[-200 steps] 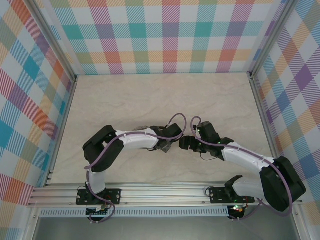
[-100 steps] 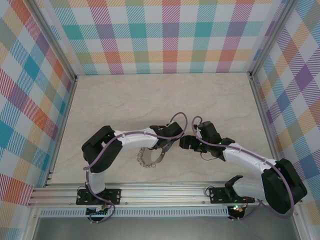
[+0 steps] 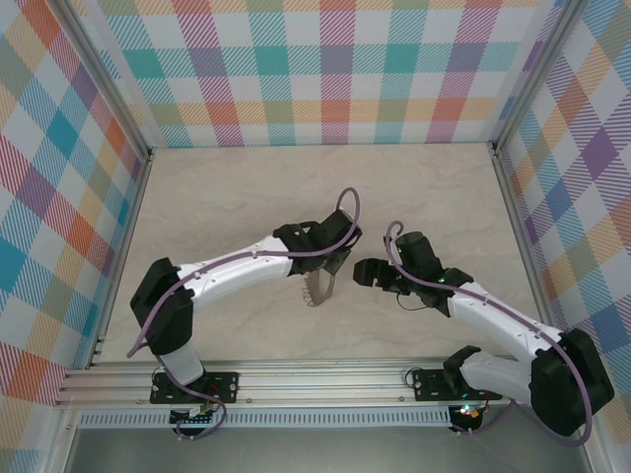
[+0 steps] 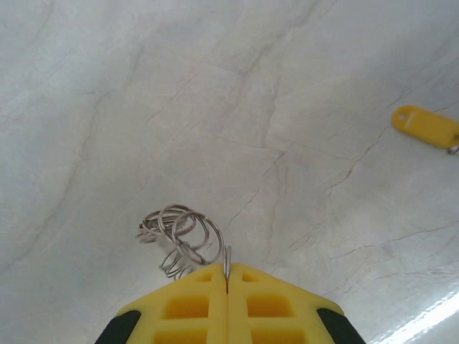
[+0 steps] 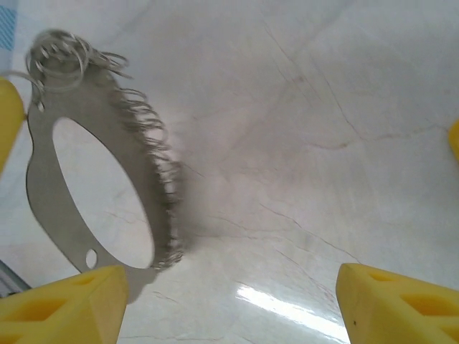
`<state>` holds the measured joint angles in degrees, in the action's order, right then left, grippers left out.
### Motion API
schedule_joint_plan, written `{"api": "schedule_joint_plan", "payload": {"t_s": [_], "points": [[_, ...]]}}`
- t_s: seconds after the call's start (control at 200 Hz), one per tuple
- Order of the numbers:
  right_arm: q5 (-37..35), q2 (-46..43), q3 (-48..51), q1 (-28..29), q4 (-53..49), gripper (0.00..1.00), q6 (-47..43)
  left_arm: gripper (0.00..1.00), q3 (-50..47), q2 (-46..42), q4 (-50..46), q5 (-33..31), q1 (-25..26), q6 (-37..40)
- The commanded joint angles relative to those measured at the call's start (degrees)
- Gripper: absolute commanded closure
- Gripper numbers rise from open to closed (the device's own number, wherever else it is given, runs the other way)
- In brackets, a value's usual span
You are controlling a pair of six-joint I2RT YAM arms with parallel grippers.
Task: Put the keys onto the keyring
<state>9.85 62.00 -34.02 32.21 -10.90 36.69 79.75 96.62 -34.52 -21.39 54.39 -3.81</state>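
My left gripper (image 4: 228, 271) is shut on the rim of the keyring (image 4: 228, 256), whose thin edge is pinched between the yellow fingers. A cluster of silvery wire loops (image 4: 179, 231) hangs beside the fingertips. In the top view the keyring (image 3: 317, 287) hangs edge-on below the left gripper (image 3: 333, 264), above the table. The right wrist view shows the keyring (image 5: 43, 188) as a flat grey ring fringed with wire loops. My right gripper (image 5: 229, 290) is open with nothing between its fingers, just right of the ring (image 3: 363, 271). A key with a yellow head (image 4: 425, 127) lies on the table.
The marble-patterned tabletop (image 3: 246, 197) is walled by plaid panels (image 3: 325, 69) at the back and both sides. A metal rail (image 3: 315, 379) runs along the near edge. A yellow sliver (image 5: 454, 140) shows at the right edge of the right wrist view.
The left arm has reached forward and lifted the keyring off the table, so it now hangs edge-on instead of lying flat. The right gripper has shifted slightly and stayed open.
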Motion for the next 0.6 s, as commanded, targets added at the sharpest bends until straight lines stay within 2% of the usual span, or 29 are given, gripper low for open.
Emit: {"api": "schedule_joint_plan", "payload": {"t_s": [0.0,0.05,0.19,0.325,0.465,0.595], "points": [[1.9,-3.2,-3.3,-0.6,-2.9,0.23,0.1,1.00,-1.5,-7.1,3.2,3.5,-1.9,0.0],[2.1,-4.2,-3.9,-0.7,-3.7,0.23,0.0,1.00,-1.9,-8.8,4.4,4.6,-2.7,0.4],[2.3,-6.1,-5.1,-0.8,-4.6,0.22,0.1,1.00,-1.3,-11.0,4.2,1.9,-3.0,3.8],[2.7,-6.2,-5.5,-0.9,-3.8,0.22,0.4,1.00,-6.7,-16.1,11.0,4.2,-3.5,6.2],[4.2,-5.9,-5.8,-0.9,-2.6,0.23,0.3,1.00,-14.7,-22.3,21.7,10.1,-5.4,6.4],[6.6,-7.0,-6.1,-1.0,-1.0,0.24,-0.4,1.00,-20.1,-27.7,27.5,20.7,-8.4,6.7]]}}
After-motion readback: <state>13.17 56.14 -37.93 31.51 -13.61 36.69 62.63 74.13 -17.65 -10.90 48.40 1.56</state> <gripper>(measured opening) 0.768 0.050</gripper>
